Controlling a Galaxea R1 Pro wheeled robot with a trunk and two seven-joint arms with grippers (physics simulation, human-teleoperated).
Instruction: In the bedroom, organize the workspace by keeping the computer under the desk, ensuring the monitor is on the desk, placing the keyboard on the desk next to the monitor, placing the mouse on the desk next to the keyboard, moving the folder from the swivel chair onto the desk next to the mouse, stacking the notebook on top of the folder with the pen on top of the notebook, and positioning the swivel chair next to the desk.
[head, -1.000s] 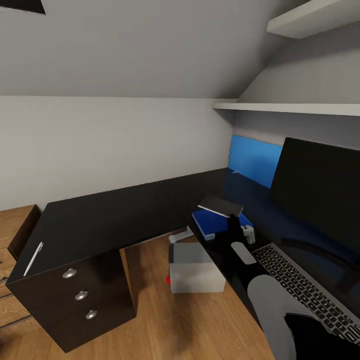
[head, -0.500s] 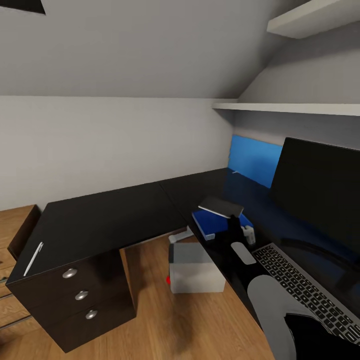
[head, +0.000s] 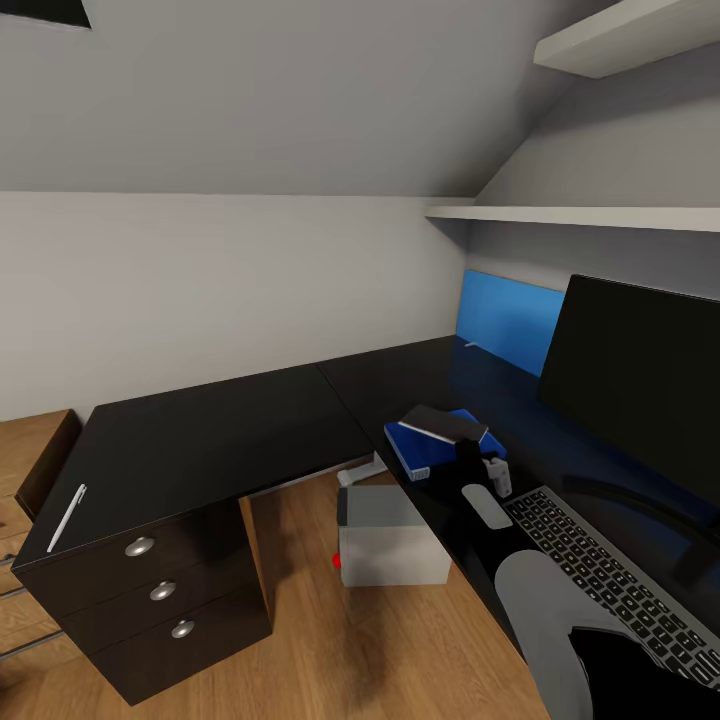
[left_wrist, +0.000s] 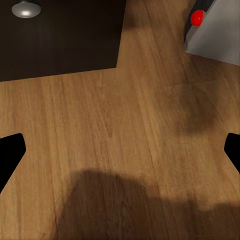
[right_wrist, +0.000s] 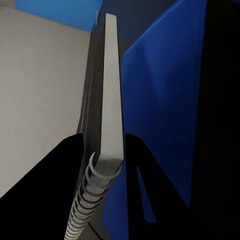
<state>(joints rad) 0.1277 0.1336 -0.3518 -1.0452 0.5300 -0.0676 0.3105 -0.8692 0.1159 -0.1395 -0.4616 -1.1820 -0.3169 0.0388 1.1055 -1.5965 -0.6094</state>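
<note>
My right gripper (head: 466, 446) is shut on the dark grey notebook (head: 442, 423), holding it tilted just above the blue folder (head: 425, 452) on the black desk (head: 220, 440). In the right wrist view the notebook's pale edge (right_wrist: 111, 100) and spiral binding run between the fingers, with the folder (right_wrist: 165, 100) beside it. The mouse (head: 486, 505), keyboard (head: 610, 580) and monitor (head: 640, 365) stand on the desk's right wing. The pen (head: 66, 517) lies at the desk's far left end. The computer (head: 385, 535) sits under the desk. My left gripper (left_wrist: 120, 150) hangs open over the floor. The swivel chair is out of view.
A three-drawer unit (head: 160, 590) with silver knobs closes the desk's left end. A blue wall panel (head: 505, 318) stands behind the desk, with white shelves (head: 580, 214) above it. Wood floor (head: 300, 620) lies between the drawers and the computer.
The right gripper has lowered the notebook slightly toward the folder, and more of the blue folder shows behind it. Nothing else has moved.
</note>
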